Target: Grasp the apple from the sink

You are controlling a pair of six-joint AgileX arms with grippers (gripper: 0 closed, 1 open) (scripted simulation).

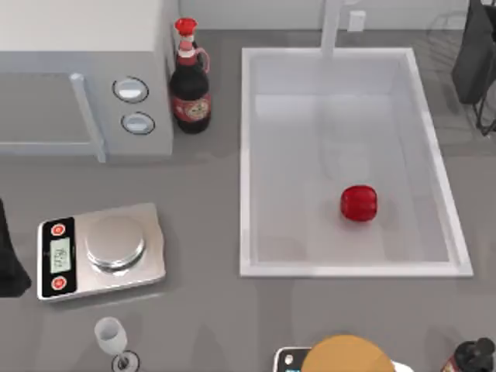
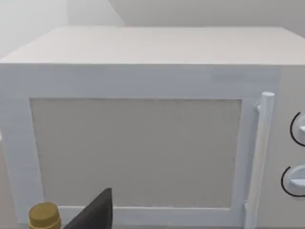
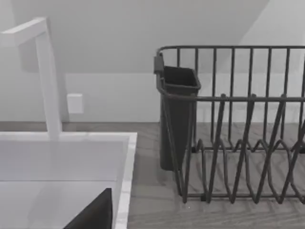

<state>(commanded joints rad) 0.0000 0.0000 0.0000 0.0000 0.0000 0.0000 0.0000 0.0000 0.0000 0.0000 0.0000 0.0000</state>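
The apple (image 1: 359, 203) is small, glossy and red. It rests on the pale bottom of the white sink (image 1: 246, 155), a little toward the near side and apart from the walls. The sink's rim (image 3: 125, 181) and white faucet post (image 3: 50, 86) also appear in the right wrist view. My right gripper (image 1: 477, 54) is out of the top view and well away from the apple. Its dark tip (image 3: 95, 212) shows in the right wrist view. My left gripper (image 1: 8, 263) sits parked at the table's left edge, beside the scale.
A white microwave (image 1: 85, 85) stands at the back left, with a dark red-capped bottle (image 1: 190, 85) beside it. A kitchen scale (image 1: 101, 252) and a wine glass (image 1: 112, 341) are at the front left. A dark dish rack (image 3: 238, 143) stands right of the sink. An orange round object (image 1: 345, 356) is at the front edge.
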